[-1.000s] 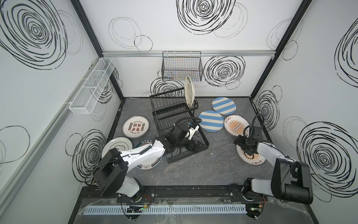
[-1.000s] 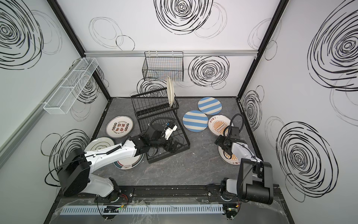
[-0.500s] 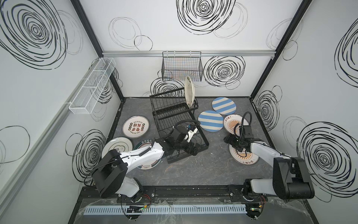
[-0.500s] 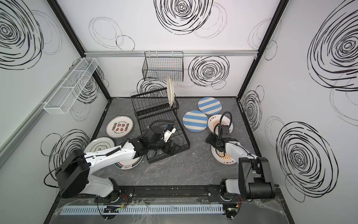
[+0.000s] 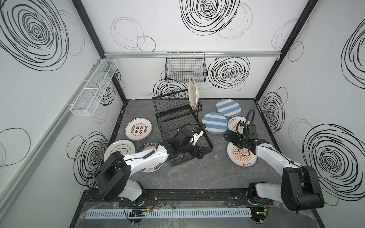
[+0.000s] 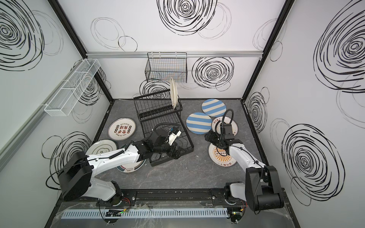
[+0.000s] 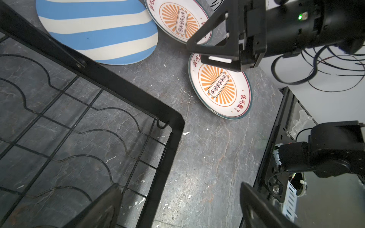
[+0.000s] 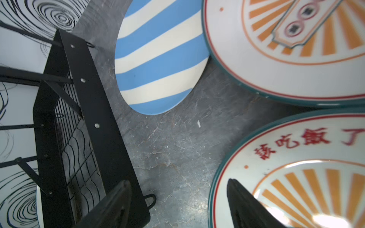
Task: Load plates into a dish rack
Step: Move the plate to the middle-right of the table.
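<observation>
One plate stands on edge in the dish rack, which runs back-to-front; both arms' jaws gape.

"What was on that grey marbled tabletop?"

"The black dish rack stood mid-table. Right of it lay two striped plates and two sunburst plates, all flat. Left of it lay the character plate, the script plate and the teal-rimmed plate."
</observation>
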Tool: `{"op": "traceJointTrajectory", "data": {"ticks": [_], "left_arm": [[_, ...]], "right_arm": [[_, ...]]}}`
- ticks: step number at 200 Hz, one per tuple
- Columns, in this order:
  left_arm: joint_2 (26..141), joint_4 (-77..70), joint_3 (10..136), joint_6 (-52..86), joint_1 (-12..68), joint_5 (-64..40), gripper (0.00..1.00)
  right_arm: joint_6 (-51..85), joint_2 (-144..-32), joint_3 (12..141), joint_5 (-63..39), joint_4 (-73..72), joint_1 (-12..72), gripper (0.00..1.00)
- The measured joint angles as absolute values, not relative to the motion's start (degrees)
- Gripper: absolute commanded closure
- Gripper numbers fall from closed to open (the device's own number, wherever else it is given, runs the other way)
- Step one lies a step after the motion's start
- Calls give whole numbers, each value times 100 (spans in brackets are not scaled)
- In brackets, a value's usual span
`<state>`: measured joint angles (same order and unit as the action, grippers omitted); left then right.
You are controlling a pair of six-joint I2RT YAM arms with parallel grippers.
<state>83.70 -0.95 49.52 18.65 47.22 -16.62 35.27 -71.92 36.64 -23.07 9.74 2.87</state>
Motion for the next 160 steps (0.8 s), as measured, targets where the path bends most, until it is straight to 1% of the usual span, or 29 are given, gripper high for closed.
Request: {"op": "traceJointTrajectory", "data": {"ticks": [19,39,93,160], "left_arm": [[8379,-102,4952,1865,4722,-1662,4],[8394,-99,4952,1859,4720,-1664,4],[8396,-93,4952,1841,4668,-1653,4],[8256,30,4952,1796,4486,-1577,4]], "right_arm": [[3424,-7170,3660,-2095,1192,86,20],[3378,-7234,3607,-2102,1199,126,20],[3369,-8051,3680,-2158,939,829,20],[3452,-8764,4289,-2327,554,1249,20]]}}
